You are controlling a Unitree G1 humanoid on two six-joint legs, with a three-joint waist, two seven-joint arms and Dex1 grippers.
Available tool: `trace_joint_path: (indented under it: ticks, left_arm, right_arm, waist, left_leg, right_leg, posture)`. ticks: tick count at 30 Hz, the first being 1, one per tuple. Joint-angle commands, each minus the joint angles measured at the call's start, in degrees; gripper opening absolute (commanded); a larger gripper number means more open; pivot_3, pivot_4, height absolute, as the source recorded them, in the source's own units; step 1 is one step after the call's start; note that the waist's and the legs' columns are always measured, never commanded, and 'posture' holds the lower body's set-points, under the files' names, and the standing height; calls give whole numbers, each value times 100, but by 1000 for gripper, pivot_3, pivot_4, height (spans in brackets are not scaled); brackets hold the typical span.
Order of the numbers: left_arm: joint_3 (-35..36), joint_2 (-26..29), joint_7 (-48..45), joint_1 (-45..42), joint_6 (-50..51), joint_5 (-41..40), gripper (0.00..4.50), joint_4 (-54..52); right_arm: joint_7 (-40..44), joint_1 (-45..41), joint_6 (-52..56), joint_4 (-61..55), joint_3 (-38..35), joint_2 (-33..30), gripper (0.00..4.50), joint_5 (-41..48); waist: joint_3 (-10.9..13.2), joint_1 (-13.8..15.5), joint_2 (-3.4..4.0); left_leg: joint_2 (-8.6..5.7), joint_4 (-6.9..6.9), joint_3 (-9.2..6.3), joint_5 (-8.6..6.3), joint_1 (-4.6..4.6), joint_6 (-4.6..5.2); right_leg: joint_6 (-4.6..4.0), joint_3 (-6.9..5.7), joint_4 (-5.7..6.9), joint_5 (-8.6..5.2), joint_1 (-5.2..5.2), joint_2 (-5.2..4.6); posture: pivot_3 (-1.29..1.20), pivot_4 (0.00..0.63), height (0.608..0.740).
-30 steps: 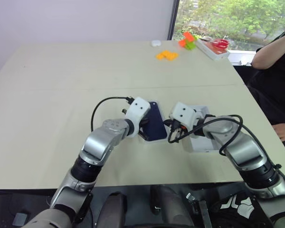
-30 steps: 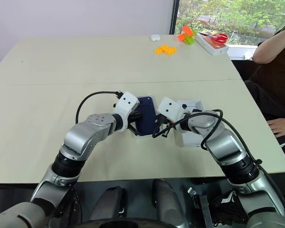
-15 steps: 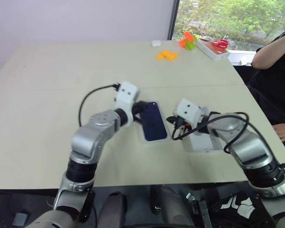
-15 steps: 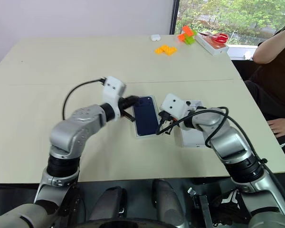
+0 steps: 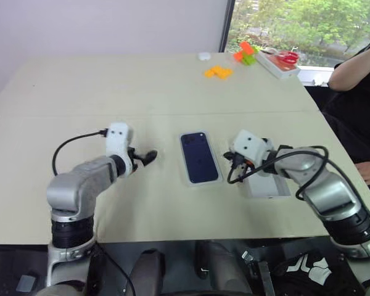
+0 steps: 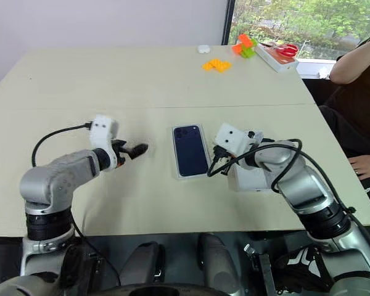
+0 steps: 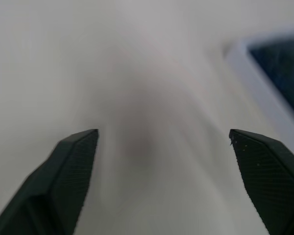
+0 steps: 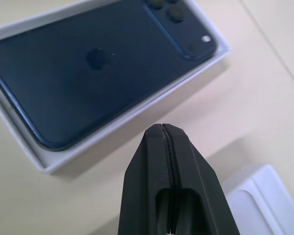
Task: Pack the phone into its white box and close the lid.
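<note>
Navy phone (image 5: 200,158) lies flat in the white box (image 5: 188,179), mid-table

Left gripper (image 5: 149,155) at the box's 9 o'clock, released and empty; right gripper (image 8: 165,141), clenched on nothing, at its 3 o'clock, above the lid (image 5: 268,186)

Lid (image 5: 266,185) perhaps partly behind right arm

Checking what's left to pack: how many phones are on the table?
1: the phone lies back-up inside the white box, between the grippers. None elsewhere that I can see.
</note>
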Motion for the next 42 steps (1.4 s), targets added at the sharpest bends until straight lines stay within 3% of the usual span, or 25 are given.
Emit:
trace_joint_path:
  ticks: [1,7,8,17,32,42]
  left_arm:
    - [-520,2,-138,-64,-380,130,3263,-196]
    - [-1501,40,-376,-381,-600,412,218,163]
    - [-1578,35,-403,-404,-610,434,53,184]
    - [-1771,-61,-742,-468,-744,406,53,217]
    - [-2056,-75,-1640,-324,-315,-173,53,-515]
    - [-2131,-94,-1874,-445,-92,-279,53,-543]
  right_arm:
    - [-116,-117,3,-15,141,70,0,-203]
    - [-330,-302,126,400,441,323,0,-550]
    - [-327,-303,121,424,460,340,0,-576]
    - [-67,-166,181,29,483,445,0,-423]
    - [582,554,424,-1290,481,-127,0,-112]
    - [657,758,560,-1494,318,-345,0,-67]
  waist:
    - [0,6,0]
    - [0,-10,0]
    - [0,-15,0]
    - [0,-6,0]
    - [0,-1,0]
    - [0,4,0]
  left_leg:
    - [0,0,0,0,0,0]
    - [1,0,1,0,0,1]
    - [1,0,0,0,0,1]
    - [3,0,-3,0,0,1]
    - [3,0,-3,0,0,2]
    - [1,1,-3,0,0,2]
  right_leg:
    - [-1,0,0,0,0,-1]
    - [-2,0,1,1,0,4]
    - [-2,0,2,1,0,4]
    - [-1,-3,2,1,0,5]
    - [18,-4,1,-11,0,6]
    - [17,-4,-1,-14,1,5]
  posture:
    - [0,150,740]
    - [0,150,740]
    - [0,150,740]
    - [0,150,740]
    - [0,150,740]
    - [0,150,740]
